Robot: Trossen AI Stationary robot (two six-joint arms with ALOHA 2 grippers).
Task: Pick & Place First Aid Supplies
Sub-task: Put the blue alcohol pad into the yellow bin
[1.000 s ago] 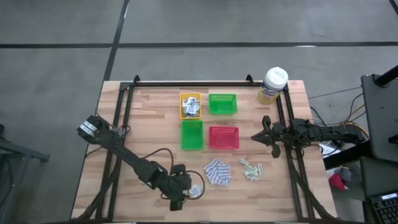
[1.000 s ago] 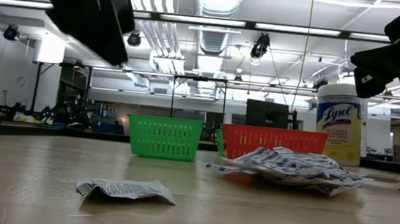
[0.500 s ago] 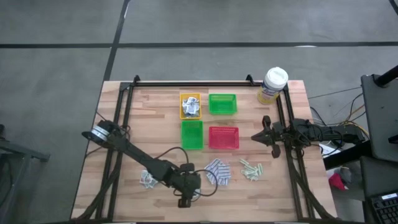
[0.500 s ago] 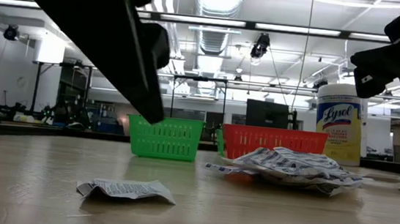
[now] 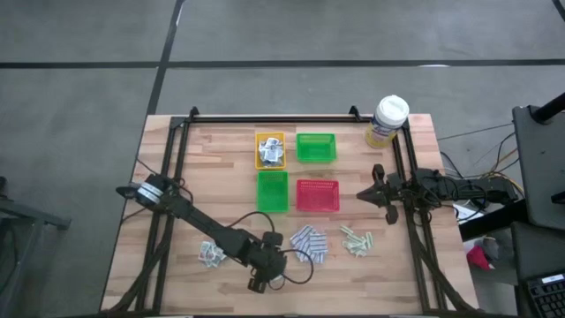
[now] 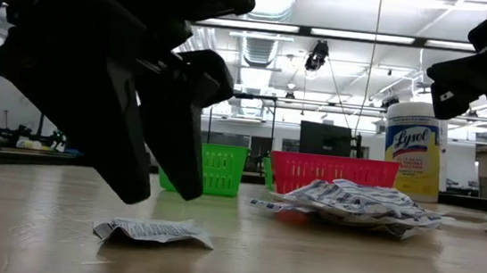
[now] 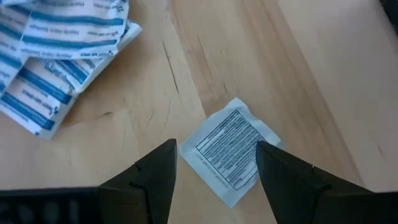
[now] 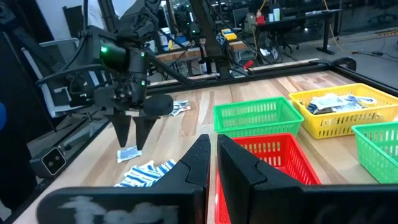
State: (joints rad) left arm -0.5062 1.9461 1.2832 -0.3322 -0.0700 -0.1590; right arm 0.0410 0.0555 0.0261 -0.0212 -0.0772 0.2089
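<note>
A white-grey sachet [image 7: 233,149] with small print lies flat on the wood near the table's front edge, also seen as the sachet [image 6: 154,232] in the low view. My left gripper [image 7: 217,180] hangs open just above it, pointing steeply down, one finger on either side and touching nothing; from the front it shows as the left gripper [image 6: 162,196]. Blue-and-white pads [image 5: 309,243] lie in a heap to its right, pale green strips [image 5: 357,240] farther right, and more sachets [image 5: 212,254] to its left. My right gripper [image 5: 366,194] waits shut and level at the right side.
Four small trays stand mid-table: a yellow tray [image 5: 270,150] holding sachets, a green tray [image 5: 316,147], a second green tray [image 5: 273,192] and a red tray [image 5: 318,195]. A yellow canister [image 5: 388,121] stands at the far right corner. A black cable loops beside the left arm.
My left gripper has moved a little toward the table's right edge and come down over the single sachet, rolling about its own axis, and has stayed open. The sachets to its left are now uncovered.
</note>
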